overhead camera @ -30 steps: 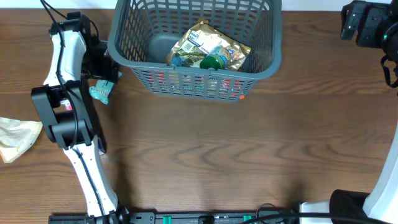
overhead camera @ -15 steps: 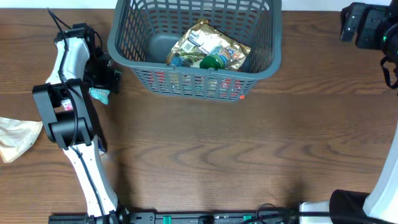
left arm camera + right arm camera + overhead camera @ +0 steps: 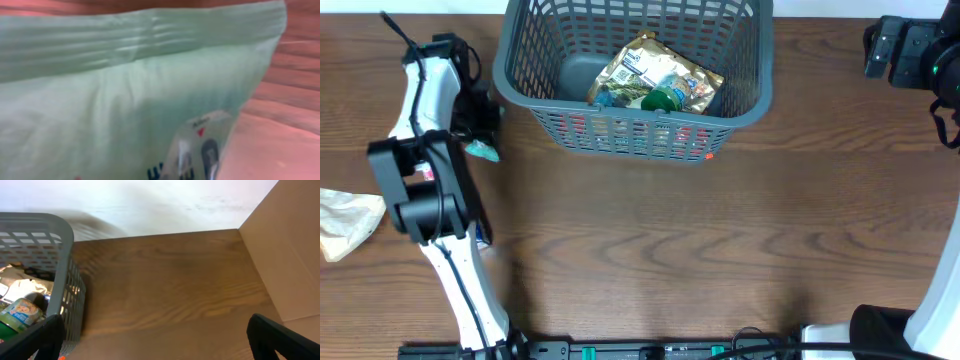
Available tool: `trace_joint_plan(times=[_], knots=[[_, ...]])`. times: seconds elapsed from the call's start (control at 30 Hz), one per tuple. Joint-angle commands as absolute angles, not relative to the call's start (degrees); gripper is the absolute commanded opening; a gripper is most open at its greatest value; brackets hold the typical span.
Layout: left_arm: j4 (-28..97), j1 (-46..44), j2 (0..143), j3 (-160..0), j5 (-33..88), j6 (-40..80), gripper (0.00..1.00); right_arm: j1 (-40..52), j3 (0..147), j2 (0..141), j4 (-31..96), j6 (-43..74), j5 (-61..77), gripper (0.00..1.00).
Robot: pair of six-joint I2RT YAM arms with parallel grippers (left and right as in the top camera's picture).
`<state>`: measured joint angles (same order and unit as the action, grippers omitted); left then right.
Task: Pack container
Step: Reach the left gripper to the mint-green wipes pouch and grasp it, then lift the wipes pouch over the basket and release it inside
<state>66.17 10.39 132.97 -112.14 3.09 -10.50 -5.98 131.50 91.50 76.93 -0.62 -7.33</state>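
The container [image 3: 620, 128], a dark grey lattice basket, stands at the back centre of the table. In it lie a gold packet [image 3: 655, 75] and a green-lidded item [image 3: 665, 99]. Left of the basket, my left gripper [image 3: 485, 128] is down on a small teal packet [image 3: 483, 152] lying on the table, with its jaws drawn in around it. That pale green packet [image 3: 125, 90] fills the left wrist view and hides the fingers. My right gripper [image 3: 160, 345] is open above bare wood, right of the basket wall [image 3: 67, 285]. Overhead, the gripper [image 3: 905, 50] is at the far right.
A crumpled cream bag [image 3: 345, 222] lies at the table's left edge. A cardboard box side [image 3: 285, 255] rises to the right of the right gripper. A black strip of equipment [image 3: 620, 351] runs along the front edge, beside the arm bases.
The left gripper's jaws have closed in on the teal packet, and the gripper has shifted slightly toward the front of the table. The right arm has barely moved.
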Motion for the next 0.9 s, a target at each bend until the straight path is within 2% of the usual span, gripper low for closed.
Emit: trace_joint_plan(times=[0.0,0.2,0.3,0.43,0.57,0.7,0.87], knots=[[66.7,10.6,121.3,-114.6,3.7,-6.6,0.06,-6.3,131.5,91.9,77.1,-0.5,-7.7,0.99],[63.9,10.6,104.3,-114.7,3.5,0.0,0.06,-6.3,131.5,91.9,77.1,-0.5,-7.7,0.99],[61.1,9.7,96.7,-114.8,5.4,-0.8,0.06,-6.5,131.5,91.9,77.0,0.4,-9.4,0.99],[58.1,5.4,89.1,-115.8,11.1,-10.8,0.06,-8.6,131.5,91.7,76.6,5.2,-10.7,0.99],[56.9,-2.2,87.3,-116.4,11.6,-21.9,0.06,-14.7,131.5,91.4,77.0,16.3,-10.7,0.99],[56.1,-8.9,89.6,-116.4,11.6,-33.3,0.06,-22.7,131.5,91.2,78.0,23.6,-10.0,0.99],[51.4,-11.7,95.4,-116.4,11.6,-37.3,0.06,-28.7,131.5,91.2,79.7,23.7,-10.1,0.99]])
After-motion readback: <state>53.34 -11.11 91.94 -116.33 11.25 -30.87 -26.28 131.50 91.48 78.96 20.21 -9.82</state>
